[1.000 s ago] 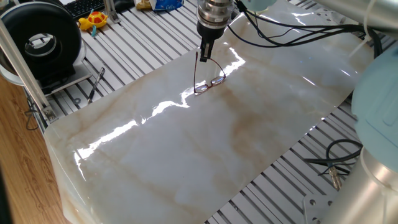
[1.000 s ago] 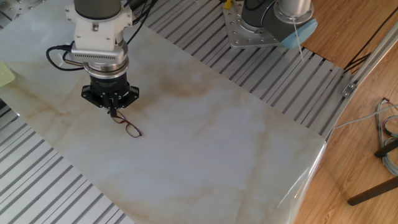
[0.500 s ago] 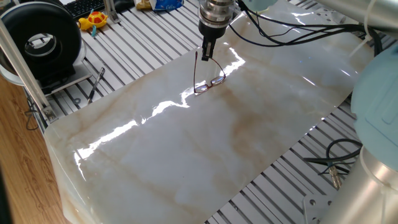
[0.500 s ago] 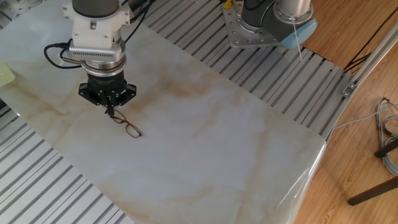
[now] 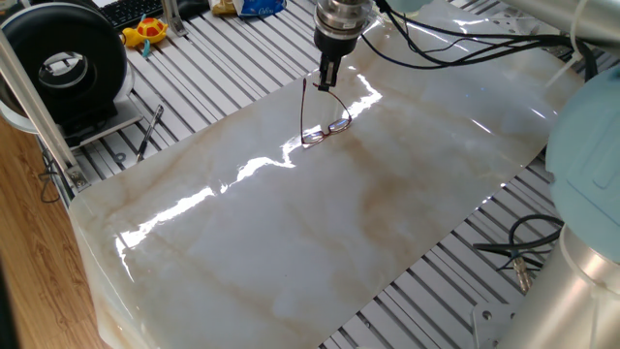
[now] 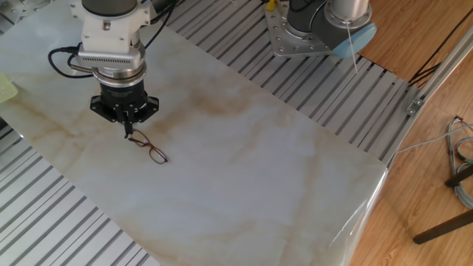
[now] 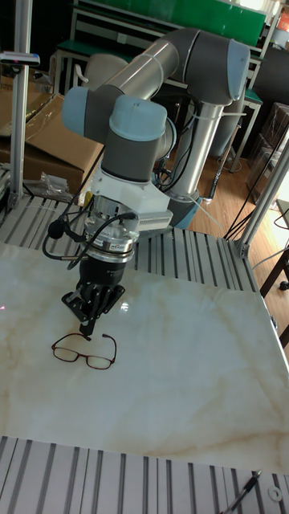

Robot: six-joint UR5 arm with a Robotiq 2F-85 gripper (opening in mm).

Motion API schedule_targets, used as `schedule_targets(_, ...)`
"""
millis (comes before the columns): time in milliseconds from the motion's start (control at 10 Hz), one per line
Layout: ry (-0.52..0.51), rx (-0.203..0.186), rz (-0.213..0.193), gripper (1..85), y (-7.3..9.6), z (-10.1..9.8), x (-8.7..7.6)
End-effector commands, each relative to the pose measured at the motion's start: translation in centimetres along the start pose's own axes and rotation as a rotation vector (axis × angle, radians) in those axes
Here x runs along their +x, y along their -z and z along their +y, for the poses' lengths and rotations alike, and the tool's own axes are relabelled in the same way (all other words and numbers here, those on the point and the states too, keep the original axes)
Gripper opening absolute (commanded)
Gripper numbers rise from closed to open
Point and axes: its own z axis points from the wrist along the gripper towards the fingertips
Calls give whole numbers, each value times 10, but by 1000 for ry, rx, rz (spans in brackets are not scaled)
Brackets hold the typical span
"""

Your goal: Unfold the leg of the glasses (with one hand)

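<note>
The glasses lie on the marble-patterned sheet, a thin dark-red frame with clear lenses. My gripper hangs upright just over one end of them. Its narrow fingers are pressed together at the tip of one leg, which runs from the frame up to them. The other leg sticks out as a thin dark line in the one fixed view. The contact itself is too small to see sharply.
A black pen-like tool lies on the slatted table to the left, near a round black device and a yellow toy. Cables trail at the right. The arm's base stands beyond the sheet.
The gripper has shifted a little away from the frame, but the leg tip has stayed about where it was. The frame has stayed where it was.
</note>
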Motion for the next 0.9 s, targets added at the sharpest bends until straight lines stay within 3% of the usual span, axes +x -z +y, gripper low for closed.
schedule_targets(0,-9,-12,-13,13,0,5,-4)
schedule_targets(500,-21,-5,-9,13,6,17,5)
schedule_targets(800,-28,7,-29,13,-5,20,0)
